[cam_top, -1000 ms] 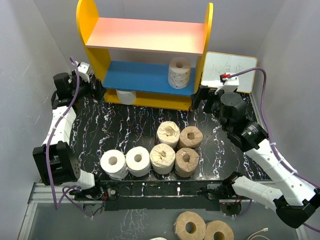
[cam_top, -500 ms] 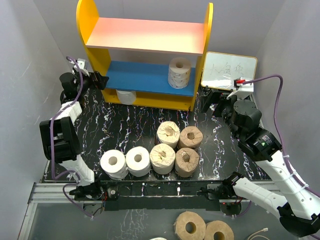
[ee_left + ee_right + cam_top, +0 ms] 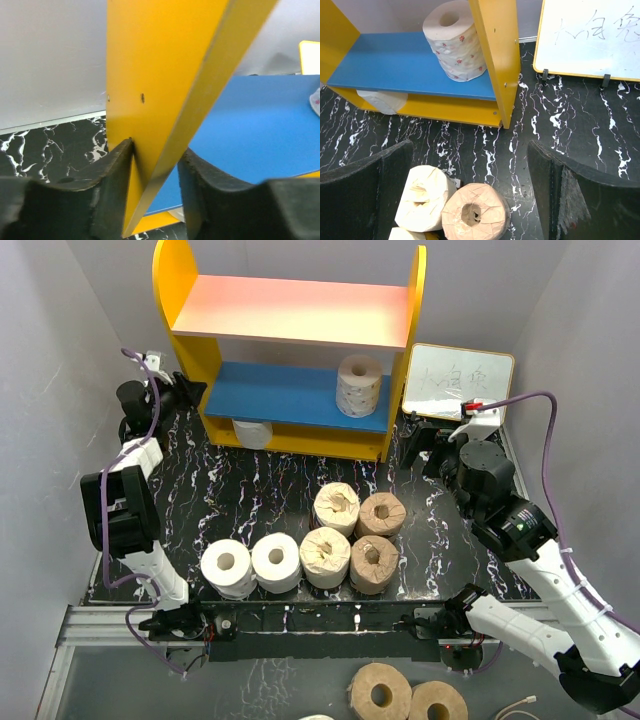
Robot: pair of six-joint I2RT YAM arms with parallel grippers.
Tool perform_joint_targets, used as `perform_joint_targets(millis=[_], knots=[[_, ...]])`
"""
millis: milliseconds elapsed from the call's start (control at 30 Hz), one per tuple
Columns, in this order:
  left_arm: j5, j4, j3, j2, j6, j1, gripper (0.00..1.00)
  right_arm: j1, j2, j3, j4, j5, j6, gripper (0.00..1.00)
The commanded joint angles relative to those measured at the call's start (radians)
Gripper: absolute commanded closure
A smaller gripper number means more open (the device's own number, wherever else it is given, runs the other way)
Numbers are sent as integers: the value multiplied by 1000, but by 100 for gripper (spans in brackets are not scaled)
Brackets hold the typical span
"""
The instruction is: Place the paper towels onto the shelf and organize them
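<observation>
The shelf (image 3: pixel 290 310) stands at the back of the table. A flower-printed paper towel (image 3: pixel 359 385) stands on its blue board, and a white one (image 3: pixel 253 433) lies under that board. Two white rolls (image 3: pixel 228 568) and several tan ones (image 3: pixel 337 508) are grouped at the front. My left gripper (image 3: pixel 193 392) is shut on the shelf's yellow left side panel (image 3: pixel 150 75), its jaws (image 3: pixel 156 165) straddling the panel's front edge. My right gripper (image 3: pixel 415 445) hangs open beside the shelf's right panel, above two tan rolls (image 3: pixel 475 212), with nothing in it (image 3: pixel 469 165).
A small whiteboard (image 3: pixel 458 382) with writing leans at the back right, close to my right arm. Two more tan rolls (image 3: pixel 380 692) lie below the table's front edge. Grey walls close in on both sides.
My left gripper has moved onto the shelf's left side panel and closed around it. My right gripper has pulled back a little from the shelf's right panel, still open.
</observation>
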Motion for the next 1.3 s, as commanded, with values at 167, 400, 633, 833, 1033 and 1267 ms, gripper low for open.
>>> perform_joint_targets(millis=[167, 400, 633, 833, 1033, 1267], knots=[[25, 98, -61, -61, -23, -15, 76, 0, -9, -25, 80, -14, 16, 12], [36, 91, -133, -120, 13, -53, 100, 0, -13, -23, 82, -2, 16, 6], [53, -55, -241, -284, 104, -85, 100, 0, -25, -37, 81, -2, 14, 4], [22, -176, -316, -376, 203, -85, 96, 0, 59, 15, -1, -218, -72, 2], [19, -395, -269, -434, 256, -85, 19, 1, 212, 133, -189, -512, -136, 5], [-34, -801, -182, -598, 417, -85, 1, 134, 282, 179, -289, -633, -222, 22]])
